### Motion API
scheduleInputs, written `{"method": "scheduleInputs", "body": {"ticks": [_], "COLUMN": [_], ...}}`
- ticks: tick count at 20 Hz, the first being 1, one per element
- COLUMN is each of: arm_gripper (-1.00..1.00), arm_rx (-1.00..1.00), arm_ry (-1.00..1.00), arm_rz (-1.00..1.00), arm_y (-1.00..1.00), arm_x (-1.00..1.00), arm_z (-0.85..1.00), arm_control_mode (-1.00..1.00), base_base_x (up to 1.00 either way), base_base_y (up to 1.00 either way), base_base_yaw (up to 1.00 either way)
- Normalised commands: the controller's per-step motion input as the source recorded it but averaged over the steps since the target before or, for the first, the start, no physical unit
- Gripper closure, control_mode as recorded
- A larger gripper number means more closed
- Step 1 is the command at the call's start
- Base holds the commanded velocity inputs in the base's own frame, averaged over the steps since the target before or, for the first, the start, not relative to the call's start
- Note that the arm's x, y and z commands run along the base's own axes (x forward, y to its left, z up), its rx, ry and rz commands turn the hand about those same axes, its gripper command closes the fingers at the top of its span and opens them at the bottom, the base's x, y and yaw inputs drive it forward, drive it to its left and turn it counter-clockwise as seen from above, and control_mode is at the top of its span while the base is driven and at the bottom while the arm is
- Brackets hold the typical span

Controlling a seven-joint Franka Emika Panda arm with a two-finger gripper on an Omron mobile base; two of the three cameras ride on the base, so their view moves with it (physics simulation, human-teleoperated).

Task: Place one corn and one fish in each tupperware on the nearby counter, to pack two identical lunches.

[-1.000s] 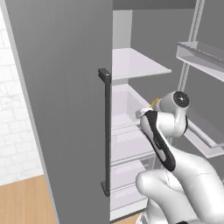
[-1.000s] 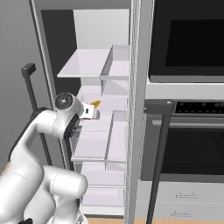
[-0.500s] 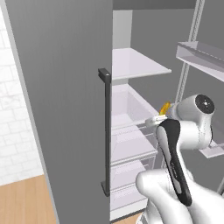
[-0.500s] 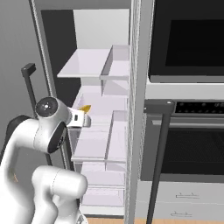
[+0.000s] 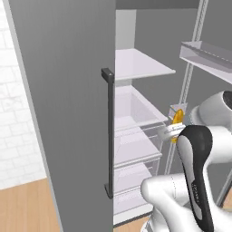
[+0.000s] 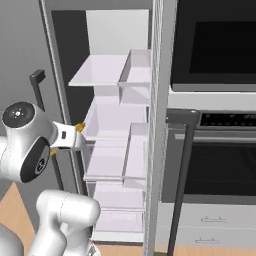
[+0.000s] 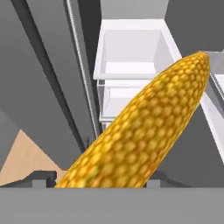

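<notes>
A yellow-orange corn (image 7: 144, 131) lies lengthwise between my fingers and takes up most of the hand view. My gripper (image 5: 174, 131) is shut on the corn (image 5: 177, 118), just in front of the open fridge at the height of its middle drawers. In the right base view the corn (image 6: 80, 128) pokes out past the gripper (image 6: 75, 138) beside the fridge's left wall. The fish, the tupperware and the counter are out of view.
The fridge door (image 5: 68, 113) with its dark handle (image 5: 108, 136) stands open on the right. Inside are a glass shelf (image 5: 140, 63) and white drawers (image 6: 107, 160). A door bin (image 5: 208, 56) hangs upper right. A black oven (image 6: 220, 150) adjoins the fridge.
The arm has drawn back out of the fridge with the corn in its grip, moving right in the left base view and left in the right base view.
</notes>
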Motion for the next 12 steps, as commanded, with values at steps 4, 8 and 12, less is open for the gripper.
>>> {"method": "scheduleInputs", "body": {"ticks": [4, 8, 12], "arm_gripper": [1.00, 1.00, 1.00], "arm_rx": [0.00, 0.00, 0.00], "arm_ry": [0.00, 0.00, 0.00], "arm_rz": [0.00, 0.00, 0.00], "arm_y": [0.00, 0.00, 0.00], "arm_x": [0.00, 0.00, 0.00], "arm_z": [0.00, 0.00, 0.00], "arm_control_mode": [1.00, 1.00, 1.00], "base_base_x": [-1.00, -0.83, -0.42], "base_base_y": [-0.06, -0.76, -0.89], "base_base_yaw": [-0.05, -0.31, -0.34]}}
